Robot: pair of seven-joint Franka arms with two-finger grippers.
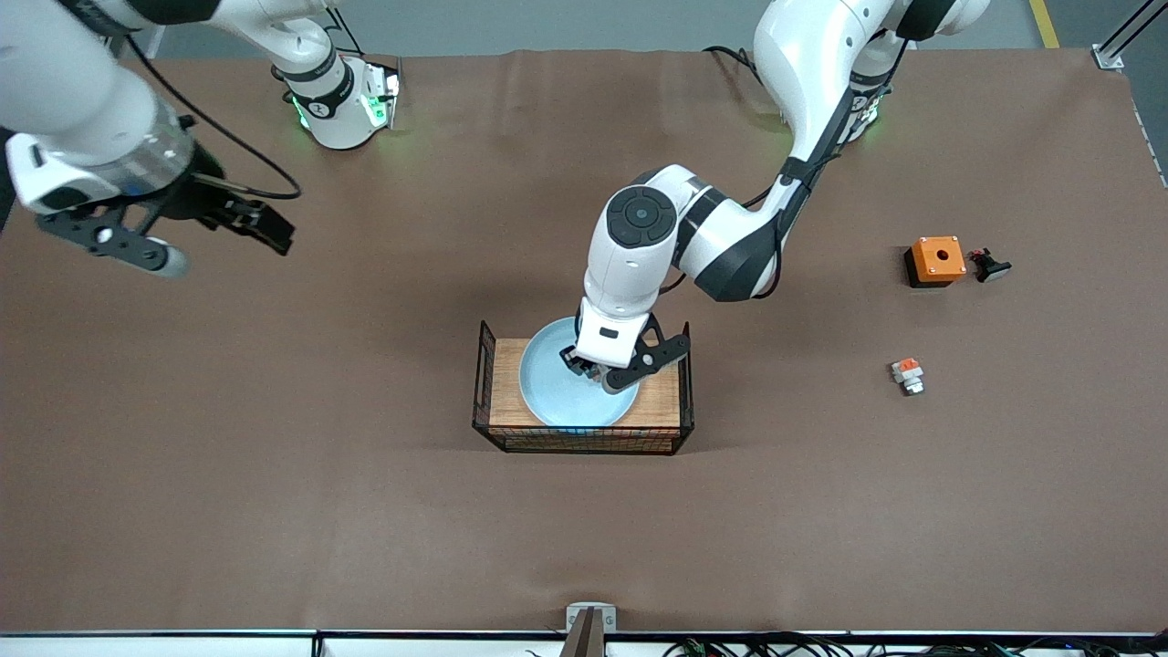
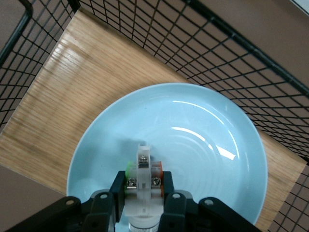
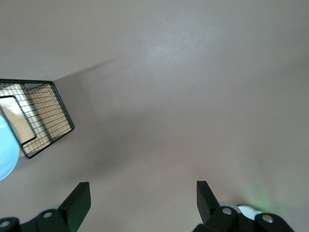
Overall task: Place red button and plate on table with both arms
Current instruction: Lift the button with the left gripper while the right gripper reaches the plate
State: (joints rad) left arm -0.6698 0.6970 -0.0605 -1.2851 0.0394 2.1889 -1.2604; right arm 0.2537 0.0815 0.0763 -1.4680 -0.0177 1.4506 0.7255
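Observation:
The pale blue plate [image 1: 558,394] lies on the wood-topped wire rack [image 1: 584,440] in the middle of the brown table [image 1: 274,474]. My left gripper [image 1: 589,370] is in the air over the plate. In the left wrist view the left gripper [image 2: 143,189] is shut on the red button [image 2: 143,175], a small white part with an orange patch and a green one, over the plate [image 2: 212,145]. My right gripper [image 1: 269,233] is open and empty in the air over bare table toward the right arm's end. In the right wrist view its [image 3: 142,193] jaws stand wide apart.
The rack's black wire walls [image 2: 231,72] rise around the plate. An orange box [image 1: 936,260], a black push-button [image 1: 990,266] and a small orange-and-white block [image 1: 907,375] lie toward the left arm's end. The rack also shows in the right wrist view [image 3: 46,121].

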